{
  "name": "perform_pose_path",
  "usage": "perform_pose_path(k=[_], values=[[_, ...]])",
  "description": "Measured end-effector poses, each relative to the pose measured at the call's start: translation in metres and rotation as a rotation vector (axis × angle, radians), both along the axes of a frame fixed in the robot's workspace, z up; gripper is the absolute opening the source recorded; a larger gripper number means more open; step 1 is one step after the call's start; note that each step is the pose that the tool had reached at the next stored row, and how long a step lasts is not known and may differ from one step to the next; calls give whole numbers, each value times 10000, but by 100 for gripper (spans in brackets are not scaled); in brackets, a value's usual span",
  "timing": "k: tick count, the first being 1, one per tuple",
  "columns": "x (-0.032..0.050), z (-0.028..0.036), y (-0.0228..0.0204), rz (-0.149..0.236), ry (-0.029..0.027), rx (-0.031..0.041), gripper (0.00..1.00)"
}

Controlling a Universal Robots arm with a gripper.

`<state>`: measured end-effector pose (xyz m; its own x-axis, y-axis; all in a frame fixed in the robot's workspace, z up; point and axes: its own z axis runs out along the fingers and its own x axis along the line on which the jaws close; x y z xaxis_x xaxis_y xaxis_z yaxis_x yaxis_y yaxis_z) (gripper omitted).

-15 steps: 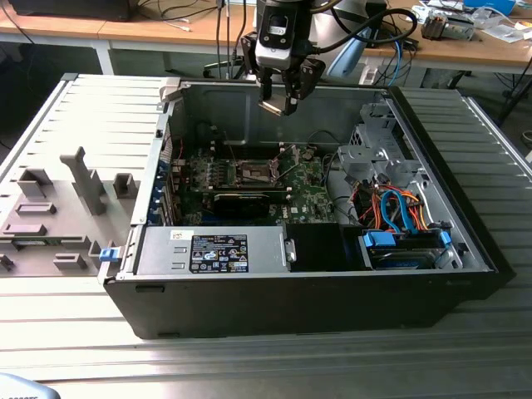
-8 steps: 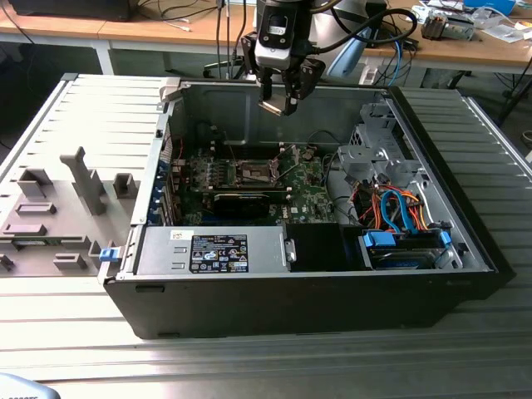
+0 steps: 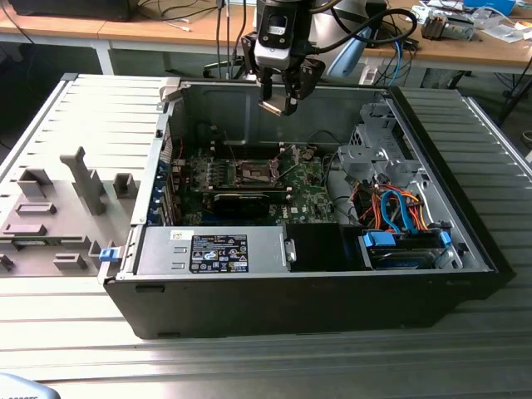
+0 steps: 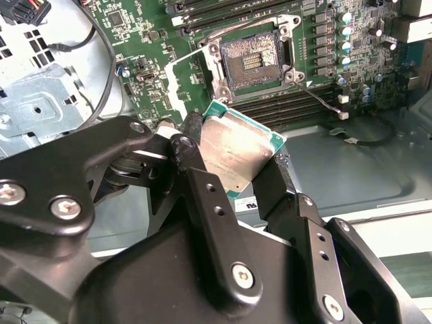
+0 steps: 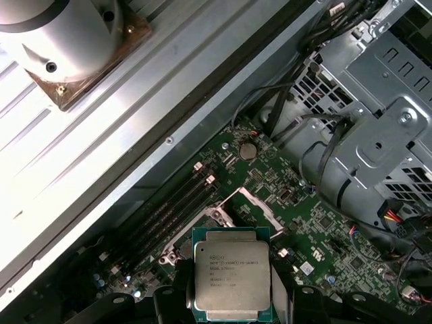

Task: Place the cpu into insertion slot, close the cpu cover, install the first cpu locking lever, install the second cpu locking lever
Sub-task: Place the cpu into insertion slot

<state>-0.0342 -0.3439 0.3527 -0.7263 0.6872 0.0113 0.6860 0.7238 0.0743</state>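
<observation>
My gripper point(image 3: 278, 98) hangs above the open computer case, over its rear wall, shut on the cpu point(image 3: 270, 106). In the second wrist view the cpu point(image 4: 229, 155), a flat square chip with a silvery top and green edge, sits tilted between the black fingers point(image 4: 196, 162). Below it on the green motherboard point(image 4: 135, 40) lies the insertion slot point(image 4: 251, 61), dark and uncovered. The cpu cover point(image 4: 181, 77) stands swung up beside it. The first wrist view shows the cpu point(image 5: 231, 273) from above, over the slot area.
The case point(image 3: 465, 224) holds a metal drive cage point(image 3: 370, 154), orange and blue cables point(image 3: 399, 212) and a power supply point(image 3: 216, 249) near the front. A grey board with raised holders lies at the exterior view's left. Desks point(image 3: 166, 29) stand behind.
</observation>
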Motion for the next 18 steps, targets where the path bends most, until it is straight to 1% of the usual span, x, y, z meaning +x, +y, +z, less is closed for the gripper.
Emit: perform_pose_path(k=[18], values=[[0, 0, 0, -140, 0, -7, 55]])
